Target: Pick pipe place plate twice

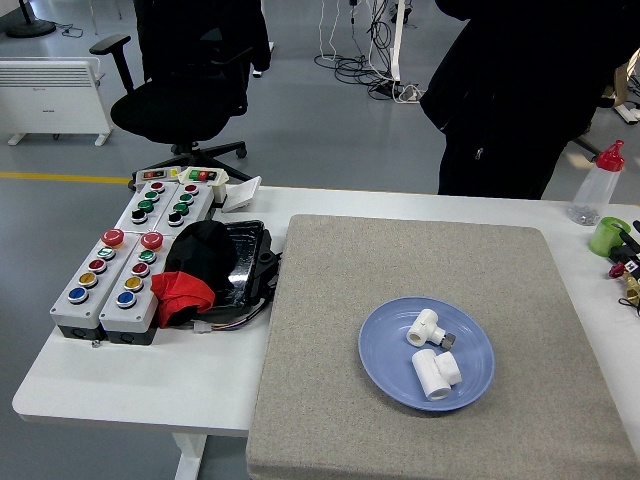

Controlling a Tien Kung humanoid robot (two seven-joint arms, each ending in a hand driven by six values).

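A blue plate (380,375) lies on the grey mat (400,260), right of its middle. Two white pipe fittings lie in the plate: a small elbow with a metal end (425,327) at the back and a larger tee (436,374) at the front, close together. No hand is near them. Of my right hand only a dark sliver (632,243) shows at the picture's right edge, well away from the plate. My left arm is out of view.
Grey button boxes (110,280) and a black and red cloth on a black tray (195,265) fill the table's left. A clear bottle with a red cap (592,185), a green cup (607,236) and small bits stand at the right edge. A person in dark clothes (520,90) stands behind the table.
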